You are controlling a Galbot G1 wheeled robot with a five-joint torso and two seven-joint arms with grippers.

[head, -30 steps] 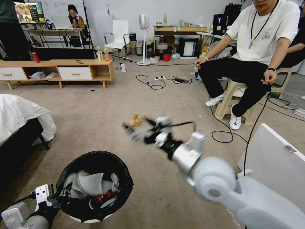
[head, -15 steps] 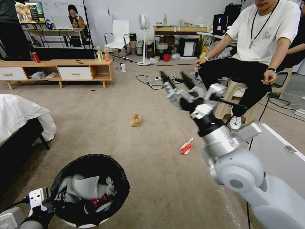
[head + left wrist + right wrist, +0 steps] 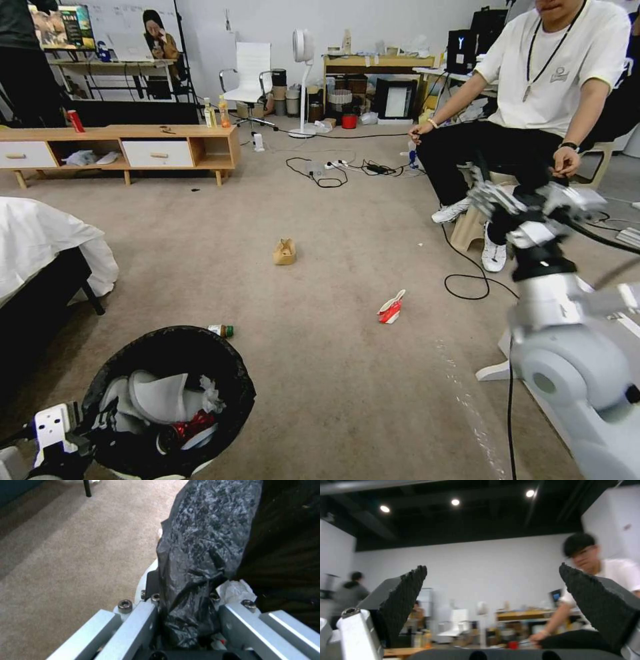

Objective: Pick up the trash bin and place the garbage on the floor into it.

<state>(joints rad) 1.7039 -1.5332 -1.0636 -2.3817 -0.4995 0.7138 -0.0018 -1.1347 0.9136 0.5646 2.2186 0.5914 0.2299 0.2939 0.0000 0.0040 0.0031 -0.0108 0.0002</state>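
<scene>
The left gripper (image 3: 186, 620) was clamped on the bagged rim of the bin (image 3: 167, 400), at 7 o'clock on the floor (image 3: 320, 373). The bottle (image 3: 222, 330) lay just beyond it, the paper bag (image 3: 284, 251) near the centre, the carton (image 3: 391, 309) toward 4 o'clock. The carton looked light and easily crushed; pinching its folded top seemed best. The right gripper (image 3: 493, 590) was raised at 3 o'clock, jaws spread wide and empty.

Glossy crinkled plastic bag (image 3: 203, 542) lines the bin; floor (image 3: 333, 373) matt carpet.
</scene>
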